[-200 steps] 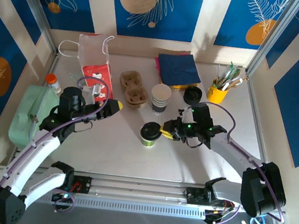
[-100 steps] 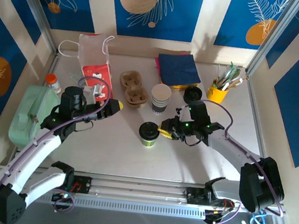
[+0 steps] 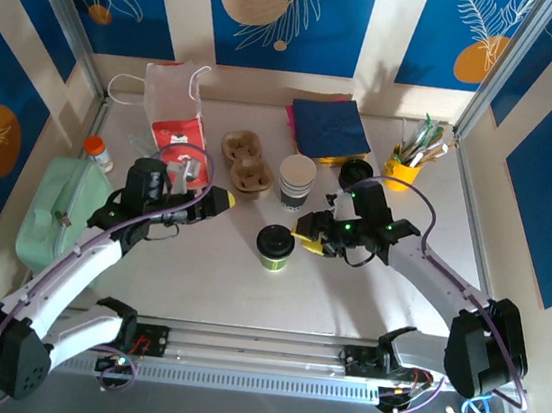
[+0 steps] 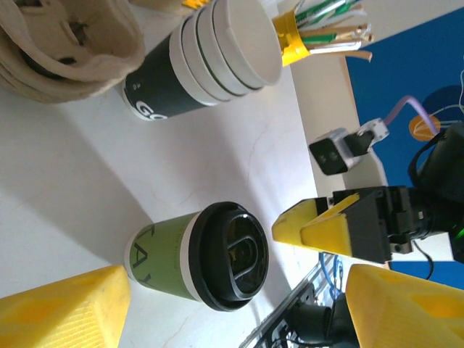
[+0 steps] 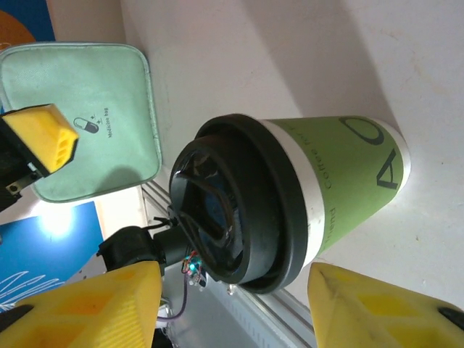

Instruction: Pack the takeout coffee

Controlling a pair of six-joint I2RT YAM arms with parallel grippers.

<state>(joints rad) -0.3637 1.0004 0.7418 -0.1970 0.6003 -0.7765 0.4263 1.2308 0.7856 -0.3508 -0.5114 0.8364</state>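
Observation:
The takeout coffee (image 3: 274,247) is a green paper cup with a black lid, upright mid-table. The left wrist view shows it as the lidded green cup (image 4: 199,257), and the right wrist view as the same cup (image 5: 290,199). My right gripper (image 3: 305,238) is open just to its right. In the right wrist view its yellow fingers (image 5: 90,301) stand wide of the lid without touching, so the right gripper (image 5: 232,279) holds nothing. My left gripper (image 3: 218,199) is open and empty, up and to the left of the cup. The left gripper (image 4: 235,290) faces the cup.
A stack of white cups with dark lower halves (image 3: 296,182) stands behind the coffee, beside the brown pulp carrier (image 3: 246,163). A spare black lid (image 3: 355,174), yellow utensil pot (image 3: 402,167), blue napkins (image 3: 328,127), white paper bag (image 3: 174,118) and green pouch (image 3: 53,214) ring the table.
The right gripper's jaws have spread apart beside the lidded cup. The left gripper has edged right, toward the cup.

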